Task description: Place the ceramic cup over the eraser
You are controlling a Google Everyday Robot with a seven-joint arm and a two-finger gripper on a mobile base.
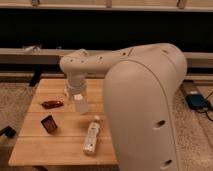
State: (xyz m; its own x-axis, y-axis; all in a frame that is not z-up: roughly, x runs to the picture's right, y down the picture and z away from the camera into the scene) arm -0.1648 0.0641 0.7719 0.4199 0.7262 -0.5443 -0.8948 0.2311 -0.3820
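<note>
Evidently the hand hangs right of and beyond the eraser, directly above the cup, presumably to grasp it. Whether it is open or closed I cannot tell. Both cup and eraser are apart on the desk, so the covering is not yet done.

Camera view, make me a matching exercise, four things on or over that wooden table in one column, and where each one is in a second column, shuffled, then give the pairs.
Column one:
1. eraser
2. red oblong thing
3. white bottle
4. claw

Column two:
A. lying near the front edge of the table, about midway along it
B. hanging over the table's middle
C. left part of the table, farther back
D. left part of the table, nearer the front

Pairs: 1-D, 2-C, 3-A, 4-B
</note>
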